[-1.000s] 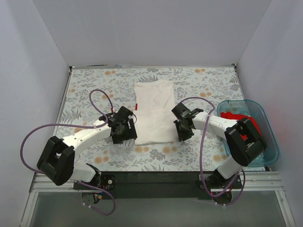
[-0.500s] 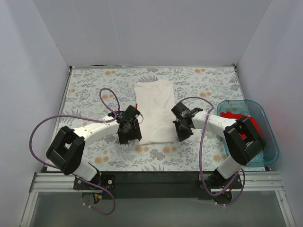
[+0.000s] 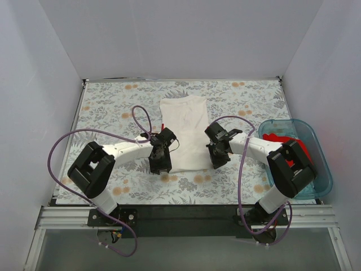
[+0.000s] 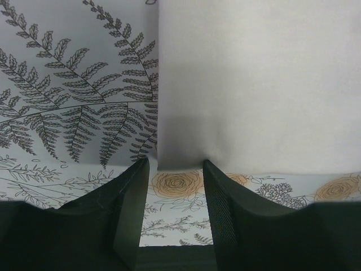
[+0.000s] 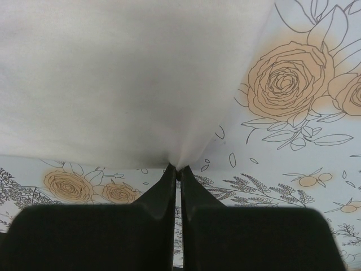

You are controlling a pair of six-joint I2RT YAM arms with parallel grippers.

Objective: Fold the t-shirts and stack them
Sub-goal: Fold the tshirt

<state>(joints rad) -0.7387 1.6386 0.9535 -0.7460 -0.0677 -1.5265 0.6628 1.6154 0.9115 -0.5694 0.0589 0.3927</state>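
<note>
On the table (image 3: 113, 101) the white t-shirt (image 3: 183, 127) runs near-to-far, right hand (image 5: 177, 168) clamping its near hem, left hand (image 4: 175, 165) apart.

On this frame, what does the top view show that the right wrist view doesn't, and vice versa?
Only the top view: the tub at the right with the red tee in it, and the left end effector at the near left corner of the white tee. Only the right wrist view: up close, the right end effector shut on the white tee's near edge, the cloth puckering into the pinch. Both: the white tee lying on the floral mat.
</note>
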